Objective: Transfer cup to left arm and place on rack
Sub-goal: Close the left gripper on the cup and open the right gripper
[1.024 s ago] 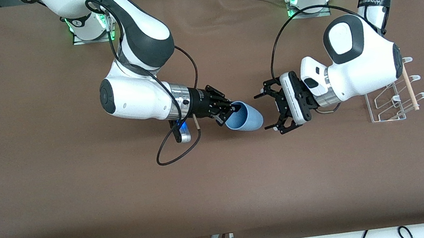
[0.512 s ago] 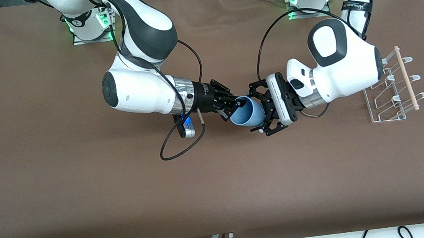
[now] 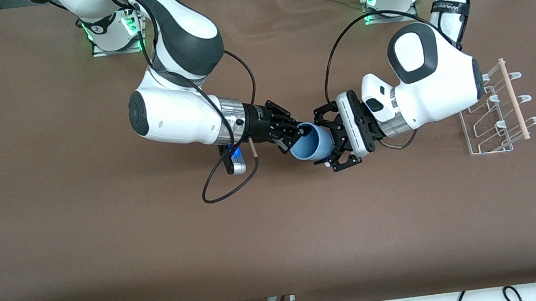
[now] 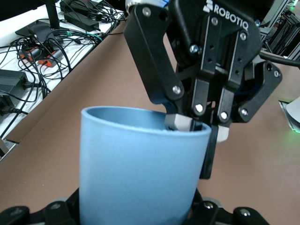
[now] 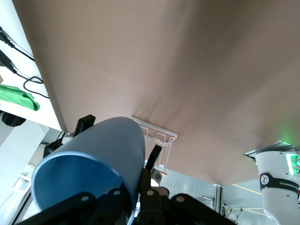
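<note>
Front view: the right gripper pinches the rim of the cup, held over the middle of the table. The left gripper has its fingers spread around the cup's base end. The rack sits toward the left arm's end.

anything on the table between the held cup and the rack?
Only the left arm's own pincer and wrist hang there, at the cup. In the front view, the table toward the rack is otherwise bare.
</note>
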`<state>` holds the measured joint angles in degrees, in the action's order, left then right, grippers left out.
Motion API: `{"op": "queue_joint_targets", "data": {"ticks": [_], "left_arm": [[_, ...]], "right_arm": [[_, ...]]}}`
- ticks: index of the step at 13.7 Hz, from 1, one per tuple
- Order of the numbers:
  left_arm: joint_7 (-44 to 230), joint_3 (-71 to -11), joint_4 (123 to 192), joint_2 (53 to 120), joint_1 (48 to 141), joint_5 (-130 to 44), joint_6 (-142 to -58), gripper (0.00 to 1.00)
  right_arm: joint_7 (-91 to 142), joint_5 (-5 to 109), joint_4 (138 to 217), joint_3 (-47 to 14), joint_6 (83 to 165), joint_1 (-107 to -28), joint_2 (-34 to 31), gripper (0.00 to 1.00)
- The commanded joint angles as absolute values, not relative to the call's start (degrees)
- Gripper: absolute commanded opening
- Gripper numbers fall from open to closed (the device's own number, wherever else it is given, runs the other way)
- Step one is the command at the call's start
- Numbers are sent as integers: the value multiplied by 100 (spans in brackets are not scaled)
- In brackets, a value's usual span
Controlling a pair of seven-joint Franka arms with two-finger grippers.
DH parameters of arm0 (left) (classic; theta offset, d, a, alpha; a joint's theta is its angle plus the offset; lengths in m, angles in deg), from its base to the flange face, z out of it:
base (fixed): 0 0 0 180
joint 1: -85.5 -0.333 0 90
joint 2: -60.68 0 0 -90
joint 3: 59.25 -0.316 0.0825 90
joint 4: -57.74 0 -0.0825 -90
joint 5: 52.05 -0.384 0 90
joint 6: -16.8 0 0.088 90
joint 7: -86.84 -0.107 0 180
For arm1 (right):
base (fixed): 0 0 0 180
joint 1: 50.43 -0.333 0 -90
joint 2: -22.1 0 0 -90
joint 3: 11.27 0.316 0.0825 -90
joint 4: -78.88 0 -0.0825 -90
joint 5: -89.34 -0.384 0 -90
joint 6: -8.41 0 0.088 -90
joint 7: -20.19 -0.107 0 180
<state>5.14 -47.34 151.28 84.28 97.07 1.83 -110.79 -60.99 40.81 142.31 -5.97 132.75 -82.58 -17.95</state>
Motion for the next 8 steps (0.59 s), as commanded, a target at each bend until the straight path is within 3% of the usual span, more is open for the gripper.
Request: {"op": "queue_joint_targets", "data": {"ticks": [1,3,6,8], "left_arm": [[413,-4747,15249,8309,9719,280,-11012,0],[413,-4765,15284,8291,9692,245,-10968,0],[544,-4809,15266,8283,9683,-219,-10836,0],[1122,-4818,15258,8291,9640,-930,-10679,0]], "right_arm": [[-5787,4248,14058,-748,13129,-8050,-1807,48],[-5366,4538,14067,-731,13075,-7874,-1579,72],[-5303,4714,14067,-731,12822,-7304,-1306,98],[-5093,4960,14067,-757,12330,-6952,-1288,99]]}}
